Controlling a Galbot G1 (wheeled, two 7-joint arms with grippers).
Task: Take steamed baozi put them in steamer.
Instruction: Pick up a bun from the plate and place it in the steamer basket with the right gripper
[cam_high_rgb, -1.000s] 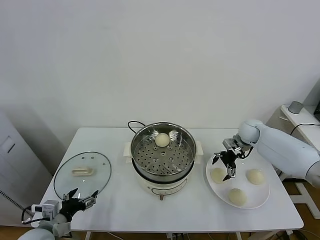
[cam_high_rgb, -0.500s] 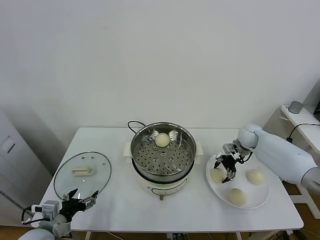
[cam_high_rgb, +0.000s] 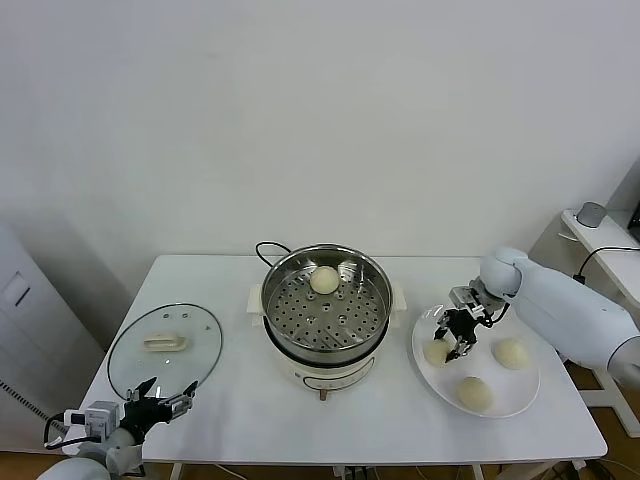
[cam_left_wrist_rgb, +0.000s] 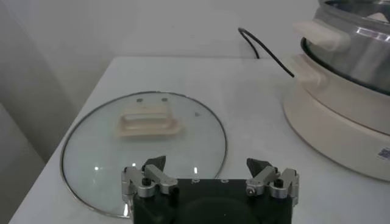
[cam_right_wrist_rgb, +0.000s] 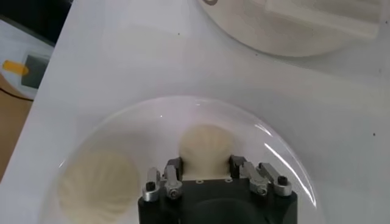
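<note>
Left gripper (cam_high_rgb: 160, 405) hangs low at the table's (cam_high_rgb: 230, 400) near left corner, fingers spread wide with nothing between them, just off the near rim of the glass lid (cam_high_rgb: 165, 349). Lid lies flat, cream handle (cam_left_wrist_rgb: 148, 121) up, its left rim close to the table's left edge; a bare white strip separates lid from steamer (cam_high_rgb: 327, 310). Steamer sits mid-table on its white base, black cord (cam_high_rgb: 268, 247) looping behind toward the wall; open tabletop in front of it down to the near edge. One baozi (cam_high_rgb: 324, 280) rests on the perforated tray at the back, touching or nearly touching the steel wall; rest of tray bare. A narrow gap lies between the steamer's right handle and the white plate (cam_high_rgb: 520, 395). Plate holds three baozi: left one (cam_high_rgb: 437, 351), right one (cam_high_rgb: 511, 352), near one (cam_high_rgb: 475, 393), all apart from each other. Right gripper (cam_high_rgb: 451, 335) is down on the left baozi (cam_right_wrist_rgb: 206, 146), fingers pinching it from both sides, bun apparently resting on the plate. Plate's right rim lies near the table's right edge.
</note>
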